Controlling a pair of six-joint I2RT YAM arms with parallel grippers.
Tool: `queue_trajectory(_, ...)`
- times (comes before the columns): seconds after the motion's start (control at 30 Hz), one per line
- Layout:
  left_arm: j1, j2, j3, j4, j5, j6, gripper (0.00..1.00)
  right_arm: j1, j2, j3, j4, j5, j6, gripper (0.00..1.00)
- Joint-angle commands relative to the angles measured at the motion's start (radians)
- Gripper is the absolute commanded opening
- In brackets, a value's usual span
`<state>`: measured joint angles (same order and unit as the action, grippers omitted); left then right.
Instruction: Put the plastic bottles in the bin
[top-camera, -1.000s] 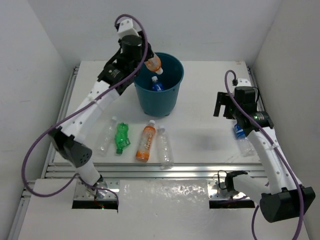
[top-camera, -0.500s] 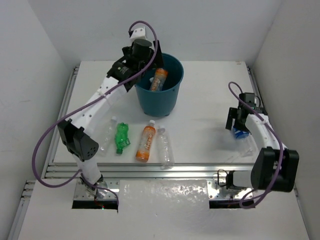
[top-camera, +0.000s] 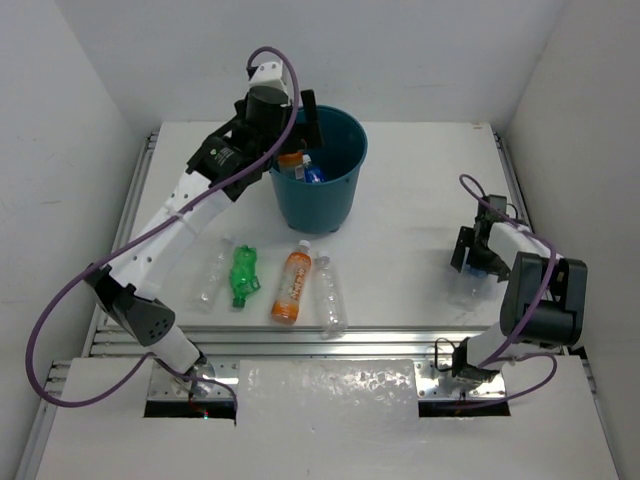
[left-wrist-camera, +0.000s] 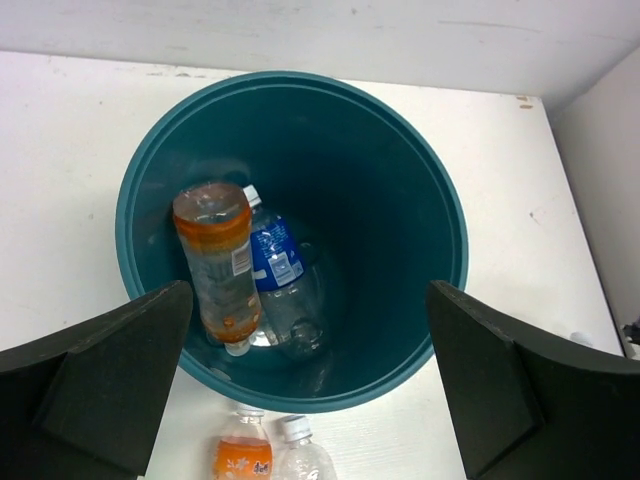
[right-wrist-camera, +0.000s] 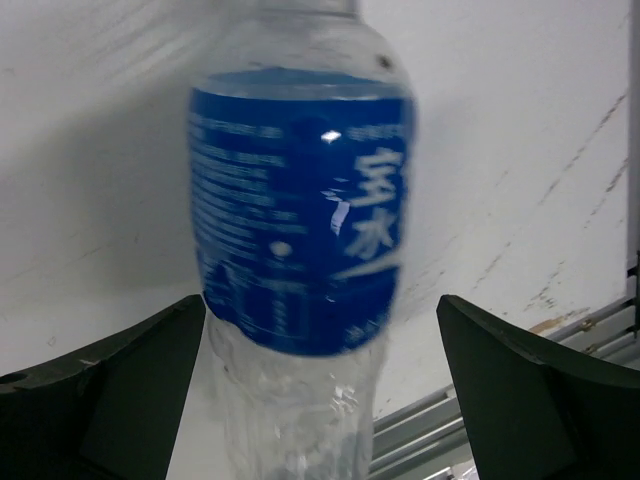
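Observation:
My left gripper (top-camera: 300, 122) hangs open over the dark teal bin (top-camera: 345, 185), nothing between its fingers. Inside the bin (left-wrist-camera: 445, 190) lie an orange bottle (left-wrist-camera: 215, 260), cap down, and a clear bottle with a blue label (left-wrist-camera: 277, 270). In front of the bin, four more bottles lie in a row: a clear one (top-camera: 212, 272), a green one (top-camera: 243, 275), an orange one (top-camera: 291, 285) and another clear one (top-camera: 330, 296). At the right, my right gripper (top-camera: 470, 262) is low and open. Its fingers stand on either side of a blue-labelled bottle (right-wrist-camera: 300, 210), apart from it.
White walls close in the table on the left, back and right. Metal rails (top-camera: 300, 338) run along the near edge, and one shows close beside the right bottle (right-wrist-camera: 450, 440). The right arm is folded back tight against the right side.
My left gripper opened and the orange bottle dropped from it into the bin. The right arm swung down and nearer, bringing its open fingers around the blue-labelled bottle.

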<state>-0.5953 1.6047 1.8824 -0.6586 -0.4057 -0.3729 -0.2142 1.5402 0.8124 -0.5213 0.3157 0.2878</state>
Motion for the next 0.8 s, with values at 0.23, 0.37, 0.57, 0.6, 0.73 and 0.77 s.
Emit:
queue_trajectory(0.23,-0.008,-0.089,-0.092,0.056,0.053,0.002,1.0,-0.033,0.061,-0.024,0.096,-0.243,0.062,0.38)
queue_trajectory(0.37,-0.008,-0.163,-0.196,0.157,0.231,-0.008,1.0,0.027,-0.119,-0.09,0.2,-0.519,0.085,0.34)
queue_trajectory(0.57,-0.017,-0.232,-0.416,0.436,0.763,-0.053,1.0,0.127,-0.498,-0.165,0.504,-1.051,0.221,0.29)
queue_trajectory(0.6,-0.021,-0.229,-0.436,0.459,0.797,-0.058,1.0,0.143,-0.52,-0.16,0.538,-1.186,0.264,0.26)
queue_trajectory(0.73,-0.104,-0.201,-0.427,0.464,0.82,-0.04,1.0,0.182,-0.606,-0.151,0.758,-1.354,0.408,0.26)
queue_trajectory(0.77,-0.112,-0.186,-0.424,0.471,0.853,-0.041,1.0,0.193,-0.617,-0.148,0.802,-1.38,0.439,0.26)
